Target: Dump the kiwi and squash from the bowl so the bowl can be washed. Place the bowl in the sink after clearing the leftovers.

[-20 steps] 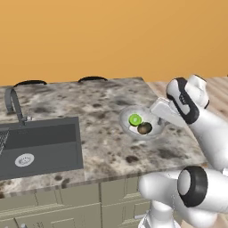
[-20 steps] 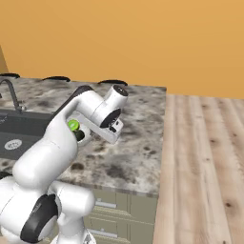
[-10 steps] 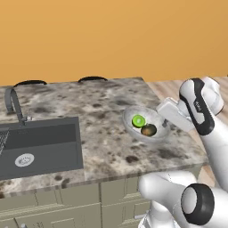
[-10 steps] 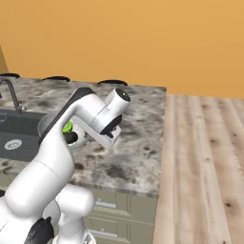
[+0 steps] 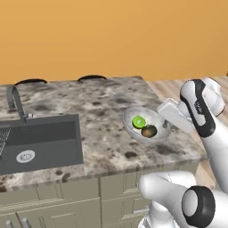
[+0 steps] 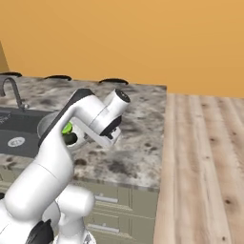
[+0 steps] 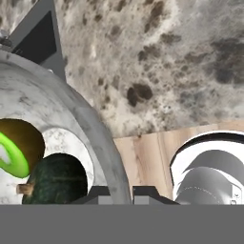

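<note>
We are seeing the bowl [image 5: 144, 128] near the right edge of the counter [image 5: 102, 111], with its rim lying between the closed gripper [image 7: 132, 193] tips. The kiwi [image 5: 138, 121] and the squash [image 5: 149, 131] are sitting inside it, touching. The sink [image 5: 40, 142] is lying well apart, toward the counter's left edge.

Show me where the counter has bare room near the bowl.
Bare granite lies between the sink and the bowl, and behind the bowl toward the wall. The bowl's right side is crowded: the tool grips its rim at the counter's end.
</note>
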